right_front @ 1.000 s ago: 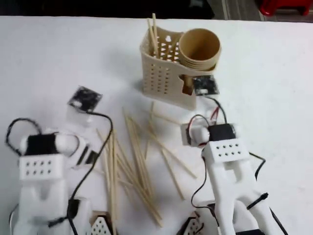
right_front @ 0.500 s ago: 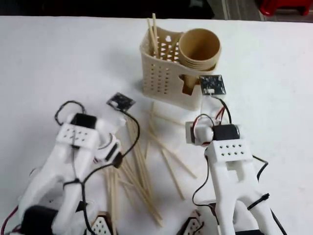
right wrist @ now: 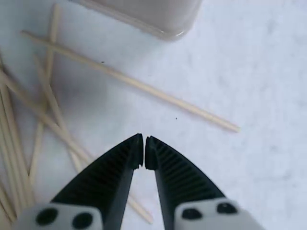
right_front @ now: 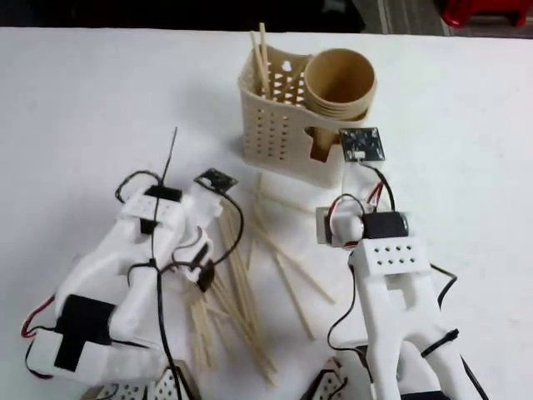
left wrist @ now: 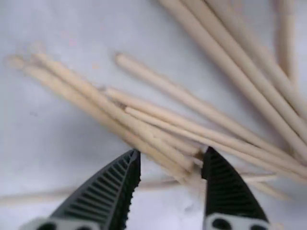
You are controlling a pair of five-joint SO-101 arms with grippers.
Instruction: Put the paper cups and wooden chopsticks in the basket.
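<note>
Several wooden chopsticks (right_front: 241, 275) lie scattered on the white table between the two arms. The cream perforated basket (right_front: 279, 133) stands at the back, holding stacked paper cups (right_front: 339, 82) and two upright chopsticks (right_front: 260, 52). My left gripper (left wrist: 170, 165) hangs open just above a bundle of chopsticks (left wrist: 158, 129), its black fingertips on either side of several of them. My right gripper (right wrist: 144, 151) is shut and holds nothing, hovering over bare table near a single chopstick (right wrist: 129, 81), with the basket's foot (right wrist: 158, 14) beyond it.
The left arm (right_front: 133, 275) covers the left part of the chopstick pile. The right arm (right_front: 383, 275) stands in front of the basket. A red object (right_front: 487, 10) sits beyond the table's far right corner. Bare white table lies left and right.
The left arm has swung forward and right from its folded pose, lowering its gripper over the chopstick pile. The right arm pulled back slightly, then stayed still.
</note>
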